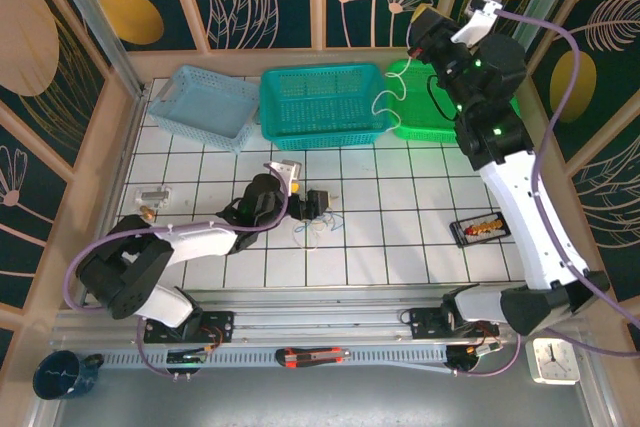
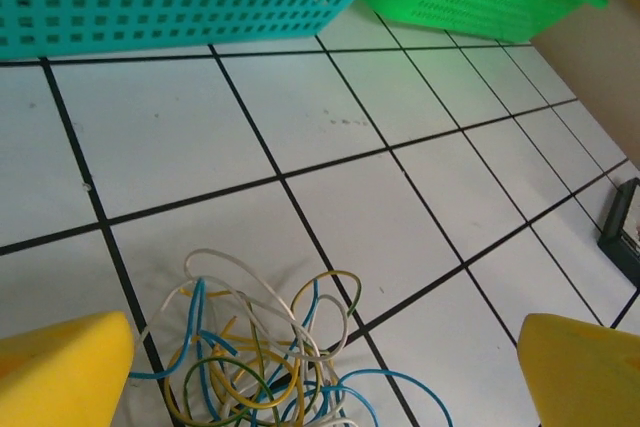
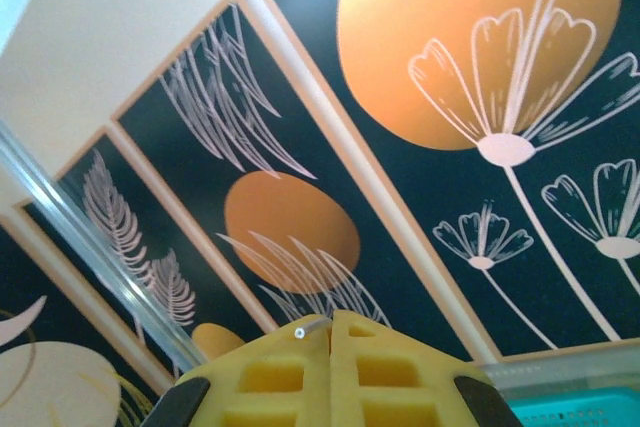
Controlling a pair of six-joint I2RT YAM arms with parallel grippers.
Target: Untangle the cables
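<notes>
The cables lie as a small tangle of blue, yellow and whitish loops on the white tiles near the table's middle. In the left wrist view the tangle sits low between my yellow fingers. My left gripper stands open just behind it, touching nothing. My right gripper is raised high at the back, shut on one whitish cable that hangs over the baskets. The cable's cut end pokes out between the closed yellow pads.
Three baskets stand along the back: light blue, teal and green. A black tray with small items lies at the right. A small metal piece lies at the left. A cutter rests on the front rail.
</notes>
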